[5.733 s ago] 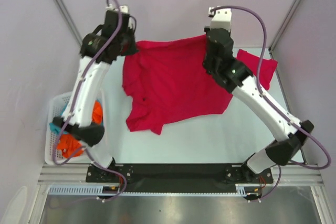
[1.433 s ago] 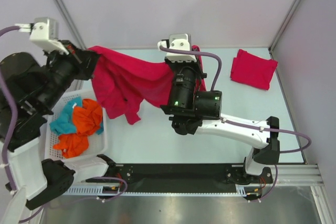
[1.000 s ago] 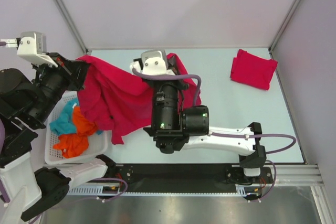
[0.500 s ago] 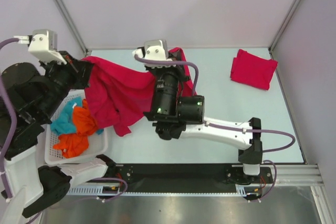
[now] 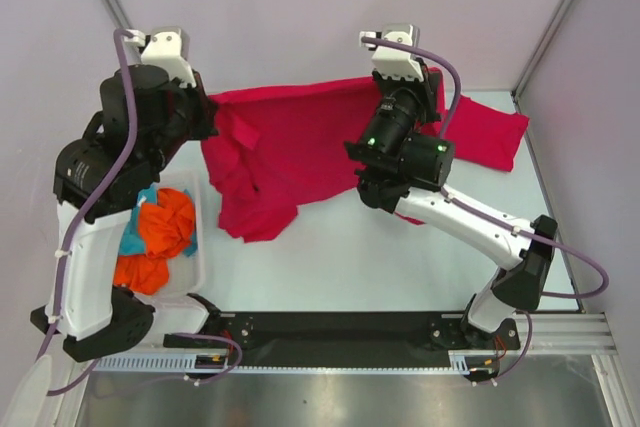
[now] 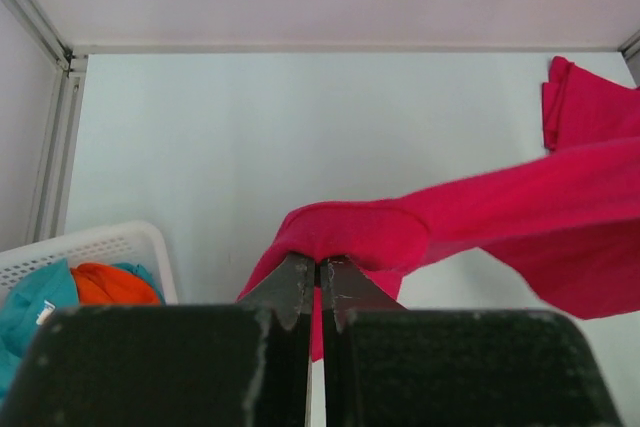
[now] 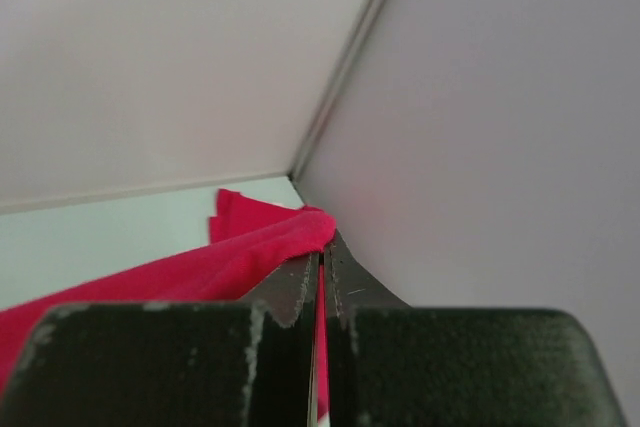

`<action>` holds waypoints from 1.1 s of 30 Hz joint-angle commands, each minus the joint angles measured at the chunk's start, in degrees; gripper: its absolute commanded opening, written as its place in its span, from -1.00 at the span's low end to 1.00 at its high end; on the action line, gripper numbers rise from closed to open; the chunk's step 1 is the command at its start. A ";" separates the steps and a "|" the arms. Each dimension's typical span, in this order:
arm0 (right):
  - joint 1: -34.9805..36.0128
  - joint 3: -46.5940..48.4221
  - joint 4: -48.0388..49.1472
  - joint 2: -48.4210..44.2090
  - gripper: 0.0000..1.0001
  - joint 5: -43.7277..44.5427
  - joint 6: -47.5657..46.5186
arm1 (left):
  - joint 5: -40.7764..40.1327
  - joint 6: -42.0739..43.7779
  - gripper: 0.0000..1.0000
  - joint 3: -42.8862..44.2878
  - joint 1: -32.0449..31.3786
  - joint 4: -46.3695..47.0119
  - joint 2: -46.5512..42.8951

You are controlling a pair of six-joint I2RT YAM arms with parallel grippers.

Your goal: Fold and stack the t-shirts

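Observation:
A crimson t-shirt [image 5: 290, 147] hangs stretched in the air between my two grippers, its lower part drooping toward the table. My left gripper [image 5: 207, 114] is shut on its left upper edge; the left wrist view shows the cloth [image 6: 470, 217] pinched at the gripper [image 6: 320, 267]. My right gripper [image 5: 432, 82] is shut on its right upper edge; the right wrist view shows the cloth [image 7: 200, 267] clamped at the gripper [image 7: 322, 252]. A second, folded crimson t-shirt [image 5: 492, 135] lies at the back right corner, partly hidden by the right arm, and also shows in the left wrist view [image 6: 590, 97].
A white basket [image 5: 201, 252] at the left table edge holds orange [image 5: 165, 227] and teal clothes. Frame posts and grey walls close in the back and sides. The right arm reaches across the table's right half.
Both grippers have kept their hold. The right gripper swung right and back toward the far corner, the left arm turned inward, and the shirt now spreads wider between them.

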 commanded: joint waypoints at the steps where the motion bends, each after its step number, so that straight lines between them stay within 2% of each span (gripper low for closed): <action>1: -3.81 -2.68 13.13 -2.39 -1.00 -0.29 -1.79 | -0.50 0.22 -1.00 2.65 -0.11 0.53 0.02; 12: -6.89 -4.54 13.66 -4.24 -1.00 -1.79 -1.53 | 0.46 0.31 -1.00 4.93 0.94 -1.05 1.52; 25: -4.79 -4.89 15.33 -6.97 -1.00 -6.00 -3.11 | 0.73 -0.40 -1.00 7.05 0.77 -1.66 0.03; 33: -7.50 -5.68 15.24 -6.26 -1.00 -5.22 -1.18 | 0.46 0.48 -1.00 4.16 0.94 -0.88 1.16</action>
